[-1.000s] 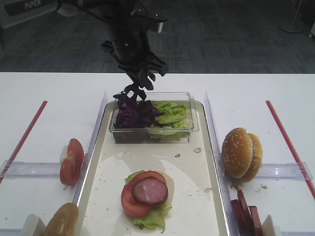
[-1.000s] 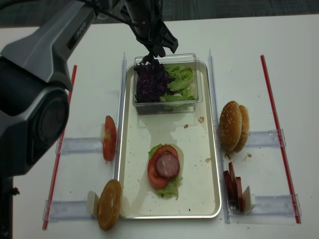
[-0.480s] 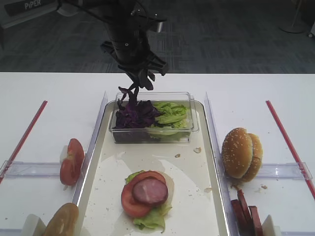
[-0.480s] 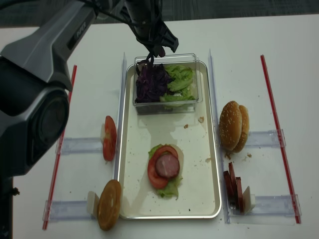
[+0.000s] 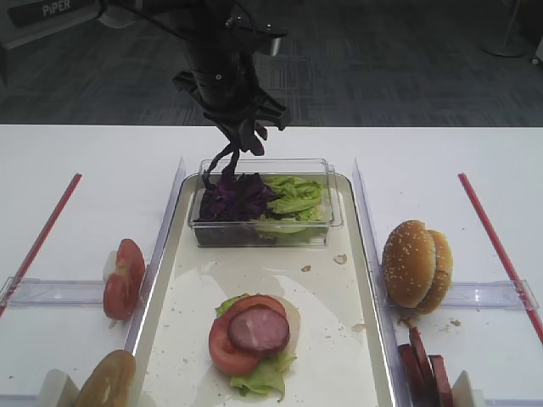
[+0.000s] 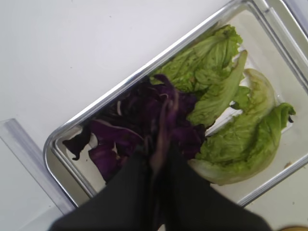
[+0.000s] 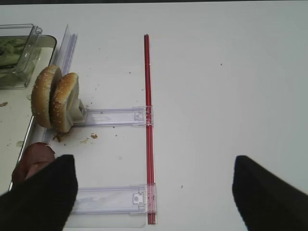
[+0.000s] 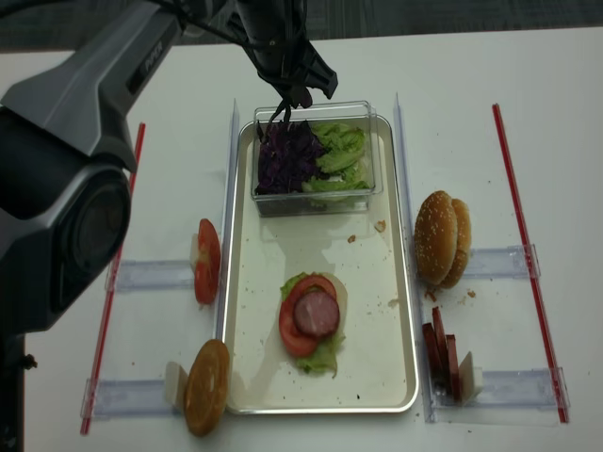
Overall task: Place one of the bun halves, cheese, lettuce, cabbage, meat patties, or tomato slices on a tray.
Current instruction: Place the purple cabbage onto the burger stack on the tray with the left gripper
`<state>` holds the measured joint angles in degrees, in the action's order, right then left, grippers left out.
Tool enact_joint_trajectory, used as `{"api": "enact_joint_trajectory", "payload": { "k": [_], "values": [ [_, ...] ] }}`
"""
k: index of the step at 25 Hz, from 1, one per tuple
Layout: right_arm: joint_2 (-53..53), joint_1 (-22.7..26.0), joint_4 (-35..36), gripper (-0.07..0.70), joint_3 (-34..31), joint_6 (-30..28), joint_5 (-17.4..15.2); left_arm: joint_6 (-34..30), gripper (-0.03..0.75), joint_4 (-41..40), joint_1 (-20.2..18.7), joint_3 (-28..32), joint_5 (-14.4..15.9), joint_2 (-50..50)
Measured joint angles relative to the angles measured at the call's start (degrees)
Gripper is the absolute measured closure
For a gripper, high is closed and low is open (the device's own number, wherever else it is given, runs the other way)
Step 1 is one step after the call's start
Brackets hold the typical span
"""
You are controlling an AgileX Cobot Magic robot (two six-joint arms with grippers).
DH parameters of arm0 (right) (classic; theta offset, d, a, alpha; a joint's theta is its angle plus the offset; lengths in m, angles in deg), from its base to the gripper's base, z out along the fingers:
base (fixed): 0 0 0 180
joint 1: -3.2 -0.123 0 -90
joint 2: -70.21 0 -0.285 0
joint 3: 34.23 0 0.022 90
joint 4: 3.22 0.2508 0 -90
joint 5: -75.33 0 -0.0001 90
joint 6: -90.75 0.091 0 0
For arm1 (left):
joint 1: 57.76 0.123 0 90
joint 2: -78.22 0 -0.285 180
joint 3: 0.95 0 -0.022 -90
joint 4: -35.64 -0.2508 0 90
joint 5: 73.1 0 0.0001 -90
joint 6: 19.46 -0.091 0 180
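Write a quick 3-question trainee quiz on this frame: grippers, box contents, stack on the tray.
1. True or false: the left gripper is shut on strands of cabbage above the clear box.
2. Which leaf fills the box's right half? A lettuce B tomato slice C bun half
3. Fill in: on the tray, the top of the stack is a ____.

Key: 1 true. 2 A, the lettuce. 3 meat patty, lying on a tomato slice.

Purple cabbage [image 5: 231,197] strands, seemingly pinched by the left claw [image 5: 243,146], dangle above the tray [image 5: 170,339].
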<state>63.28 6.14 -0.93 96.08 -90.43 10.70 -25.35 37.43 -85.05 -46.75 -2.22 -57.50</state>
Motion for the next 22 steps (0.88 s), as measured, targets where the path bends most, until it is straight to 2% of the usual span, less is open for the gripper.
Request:
{"api": "enact_joint_trajectory", "payload": {
  "k": [10,22],
  "values": [
    [0.0,0.0,0.0,-0.034,0.0,0.2,0.0,0.3,0.704,3.2,0.0,0.0,0.0,0.0],
    [0.0,0.0,0.0,-0.034,0.0,0.2,0.0,0.3,0.704,3.3,0.0,0.0,0.1,2.1]
  ]
}}
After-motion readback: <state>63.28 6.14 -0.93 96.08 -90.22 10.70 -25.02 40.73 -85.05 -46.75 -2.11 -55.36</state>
